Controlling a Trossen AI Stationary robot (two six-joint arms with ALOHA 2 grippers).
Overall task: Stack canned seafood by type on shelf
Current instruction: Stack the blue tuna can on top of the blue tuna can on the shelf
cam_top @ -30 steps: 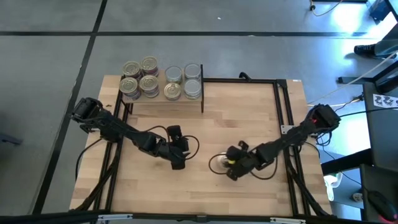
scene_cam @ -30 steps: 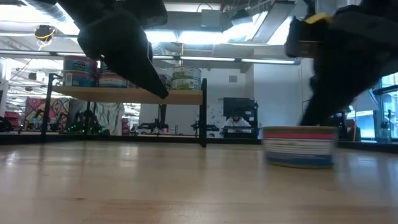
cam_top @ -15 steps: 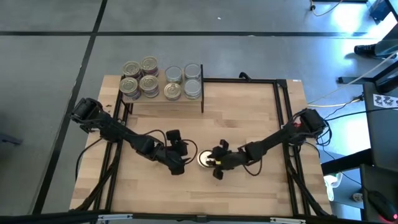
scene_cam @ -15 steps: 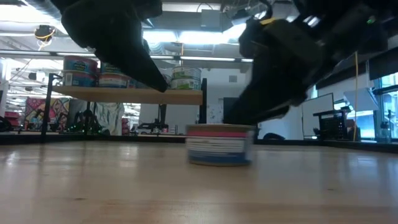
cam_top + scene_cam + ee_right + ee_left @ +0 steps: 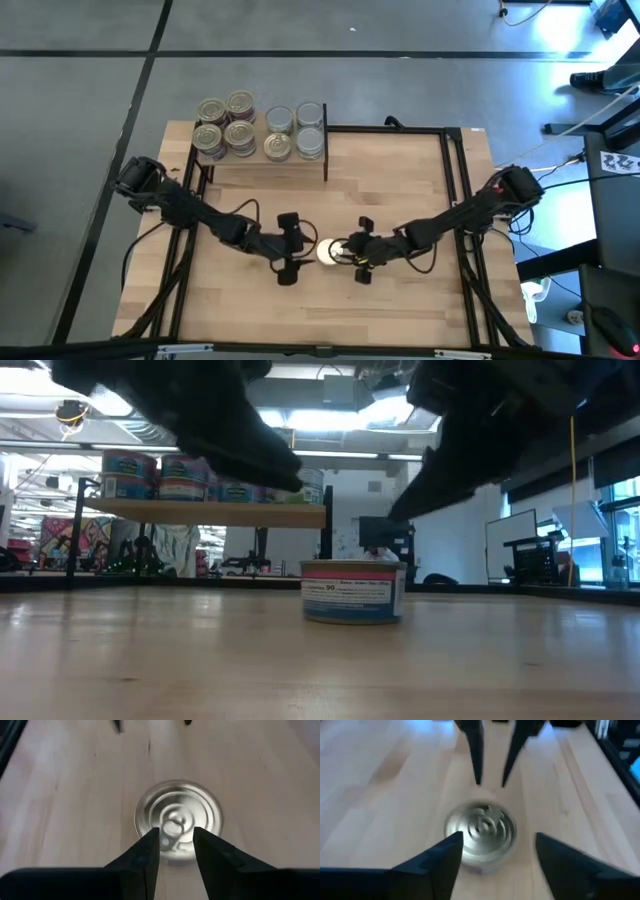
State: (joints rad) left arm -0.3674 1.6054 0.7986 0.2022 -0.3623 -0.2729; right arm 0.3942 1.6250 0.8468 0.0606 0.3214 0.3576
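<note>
Landmark: the lone tin (image 5: 329, 251), upright near mid-surface (image 5: 400, 180).

- Left of the tin: left pincer (image 5: 291, 250) close beside it, fingers spread less wide than the tin; that arm (image 5: 200, 213) runs off toward the surface's left edge, blocking that side.
- Right of the tin: right pincer (image 5: 360, 250) just beside it, narrow gap between its fingers (image 5: 145, 855), which stand over the tin's rim; its arm (image 5: 450, 220) bars the right approach.
- Beyond the tin, toward the shelf (image 5: 262, 160): bare wood, open passage.
- Shelf top: crowded with stacked tins (image 5: 225, 125); space open beneath the plank (image 5: 200, 512).
- Nearer than the tin: bare surface, unobstructed.
- Black frame rails (image 5: 385, 129) border the surface right of the shelf.
</note>
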